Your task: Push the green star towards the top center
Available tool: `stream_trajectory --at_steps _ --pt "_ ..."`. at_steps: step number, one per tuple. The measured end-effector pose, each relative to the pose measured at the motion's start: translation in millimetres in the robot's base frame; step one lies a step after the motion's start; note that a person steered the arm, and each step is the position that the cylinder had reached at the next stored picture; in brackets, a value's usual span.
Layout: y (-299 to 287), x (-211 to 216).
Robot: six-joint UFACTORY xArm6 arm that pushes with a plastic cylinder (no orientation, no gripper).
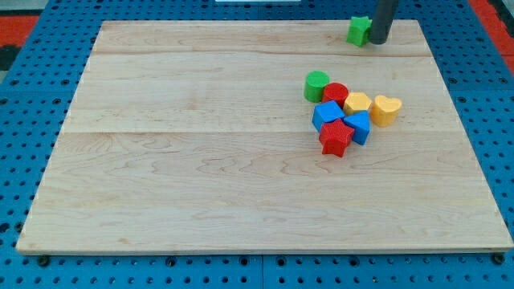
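One green star sits at desk top edge, right of centre, w/ my tip touching its right side, prob. to shove it leftward; no gripper fitted.

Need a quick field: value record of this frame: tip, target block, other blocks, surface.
tip: my tip, dark rod's lower end, near the view's top right, on the star's right side, apparently touching
target: small green star block, near the top edge, right of centre
cluster: green cylinder, red cylinder, yellow hexagonal block, yellow heart, blue cube, blue block, red star, packed together right of centre
surface: pale wooden board
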State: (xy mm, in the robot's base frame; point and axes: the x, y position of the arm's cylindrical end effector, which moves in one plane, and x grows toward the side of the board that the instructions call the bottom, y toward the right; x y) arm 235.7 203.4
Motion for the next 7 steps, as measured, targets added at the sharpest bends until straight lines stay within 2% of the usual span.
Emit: stream_trajectory --at_steps 2,3,4,5,6,7 --pt "13.6 -14.0" --pt "25.5 -36.4" --pt "-13.3 -23.8" --pt "-76.4 3.0" --pt "-113.2 5.8" --pt "-83.6 -8.8"
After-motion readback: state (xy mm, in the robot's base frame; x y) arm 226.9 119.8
